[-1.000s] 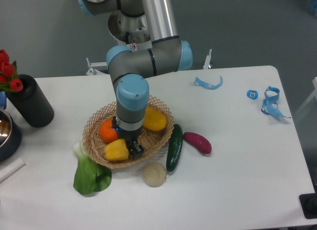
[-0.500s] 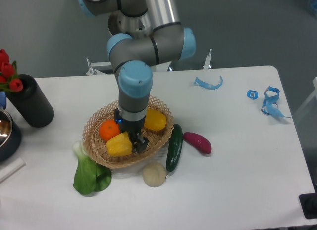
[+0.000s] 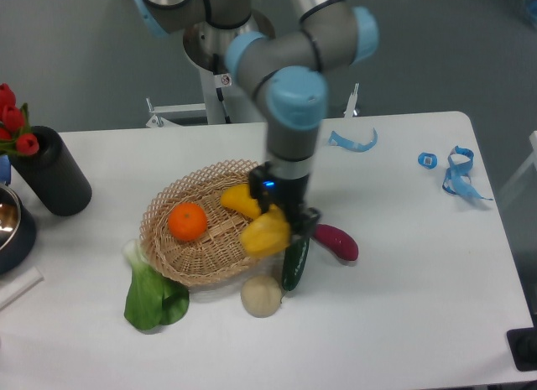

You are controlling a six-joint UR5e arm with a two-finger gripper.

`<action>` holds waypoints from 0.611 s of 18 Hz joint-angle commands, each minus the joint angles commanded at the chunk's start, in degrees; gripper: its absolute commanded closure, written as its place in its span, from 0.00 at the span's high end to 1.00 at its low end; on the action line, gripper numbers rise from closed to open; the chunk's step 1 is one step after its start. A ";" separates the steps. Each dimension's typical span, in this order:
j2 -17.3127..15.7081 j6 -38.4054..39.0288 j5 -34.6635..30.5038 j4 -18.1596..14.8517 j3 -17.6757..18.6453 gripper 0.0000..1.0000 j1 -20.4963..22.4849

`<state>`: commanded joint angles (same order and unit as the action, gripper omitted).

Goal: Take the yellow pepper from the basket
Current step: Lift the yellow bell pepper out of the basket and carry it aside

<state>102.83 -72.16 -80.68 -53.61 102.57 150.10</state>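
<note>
Carry step — tool (image 3: 279, 226) clamped on the blocky yellow pepper (image 3: 265, 233), hanging over the round wicker basket's (image 3: 172, 256) right rim; next move is lifting clear.

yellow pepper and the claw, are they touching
Touching. The camera view shows the claw closed around the yellow pepper, which hangs over the basket rim.

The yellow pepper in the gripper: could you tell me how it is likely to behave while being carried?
The yellow pepper looks blocky and lobed, so it probably sits fairly steady between the fingers. Its glossy skin suggests it could slip under a loose grip. It hangs over the basket rim near the cucumber; if dropped, it might roll only a little.
</note>
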 joint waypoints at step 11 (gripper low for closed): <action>2.55 -5.44 -0.26 -0.09 -0.09 0.56 9.94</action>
<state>105.38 -77.60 -80.95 -53.70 102.48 160.05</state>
